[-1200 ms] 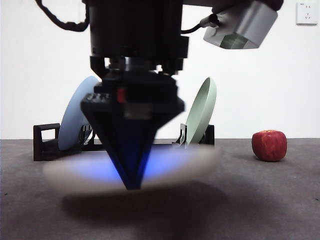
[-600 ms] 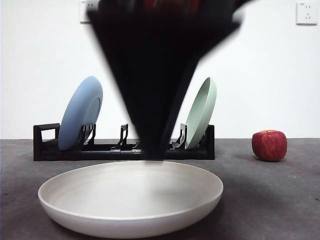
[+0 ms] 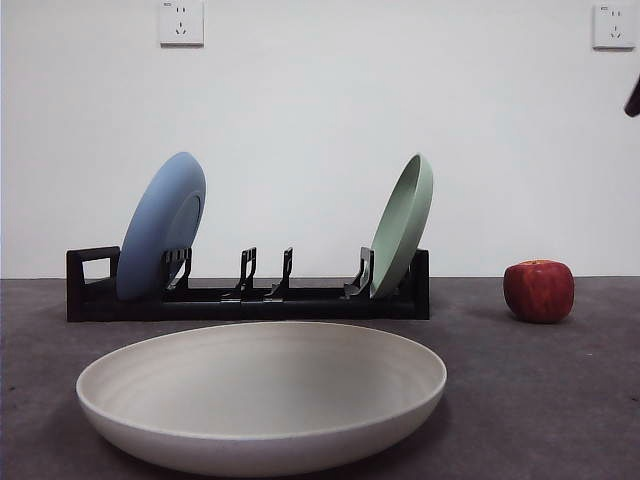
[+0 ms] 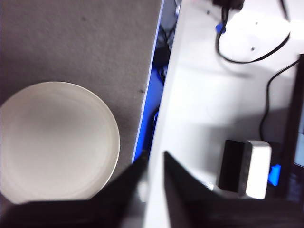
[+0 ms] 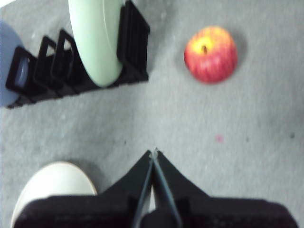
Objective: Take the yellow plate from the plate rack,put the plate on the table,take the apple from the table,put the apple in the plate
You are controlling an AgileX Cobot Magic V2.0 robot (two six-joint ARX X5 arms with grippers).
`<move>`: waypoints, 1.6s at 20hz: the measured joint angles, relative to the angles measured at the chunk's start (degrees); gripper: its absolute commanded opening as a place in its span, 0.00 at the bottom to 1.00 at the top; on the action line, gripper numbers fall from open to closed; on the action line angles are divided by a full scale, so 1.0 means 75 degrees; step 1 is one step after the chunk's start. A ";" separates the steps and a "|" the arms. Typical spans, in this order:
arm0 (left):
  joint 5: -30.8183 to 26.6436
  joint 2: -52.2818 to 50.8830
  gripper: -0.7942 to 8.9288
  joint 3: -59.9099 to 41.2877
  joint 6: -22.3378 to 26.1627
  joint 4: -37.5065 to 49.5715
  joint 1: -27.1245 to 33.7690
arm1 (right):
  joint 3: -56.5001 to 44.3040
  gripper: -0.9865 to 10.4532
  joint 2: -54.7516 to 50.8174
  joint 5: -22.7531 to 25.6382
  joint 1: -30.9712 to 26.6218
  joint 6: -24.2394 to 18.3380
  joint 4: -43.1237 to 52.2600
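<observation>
The yellow plate is cream-white and lies flat on the table in front of the plate rack, with no gripper on it. It also shows in the left wrist view and the right wrist view. The apple stands on the table at the right, beyond the rack's end; the right wrist view shows it too. My left gripper is slightly open and empty, high above the table's edge beside the plate. My right gripper is shut and empty, above the table between plate and apple.
The rack holds a blue plate near its handle end and a pale green plate at the other end, with bare slots between. A black arm tip shows at the top right. Cables and a small box lie beyond the table's edge.
The arm that held the plate low over the table has let go and risen out of the front view. The plate now rests on the table.
</observation>
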 measured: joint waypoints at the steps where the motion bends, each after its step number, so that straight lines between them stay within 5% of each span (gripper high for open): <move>1: 0.0000 -0.0347 0.07 0.0000 -0.0079 -0.0122 0.0000 | 0.0300 0.09 0.0286 0.0061 0.0000 -0.0015 -0.0082; 5: 0.0000 -0.1559 0.07 0.0000 -0.0391 -0.0315 0.0000 | 0.1279 0.14 0.1410 0.1096 0.0195 -0.0108 -0.0207; 9: -0.0029 -0.2573 0.07 0.0000 -0.0831 -0.0542 0.0000 | 0.1973 0.61 0.2605 0.1460 0.0595 -0.0157 -0.0251; 16: -0.0076 -0.3689 0.07 0.0000 -0.1367 -0.0542 0.0000 | 0.3404 0.78 0.4776 0.2261 0.0906 -0.0216 -0.0560; 29: -0.0851 -0.3902 0.07 0.0000 -0.1708 -0.0545 0.0000 | 0.4342 0.74 0.7160 0.2687 0.0898 -0.0414 0.0224; 32: -0.0860 -0.3905 0.07 0.0000 -0.1746 -0.0545 0.0000 | 0.4342 0.30 0.7169 0.2804 0.0898 -0.0414 0.0434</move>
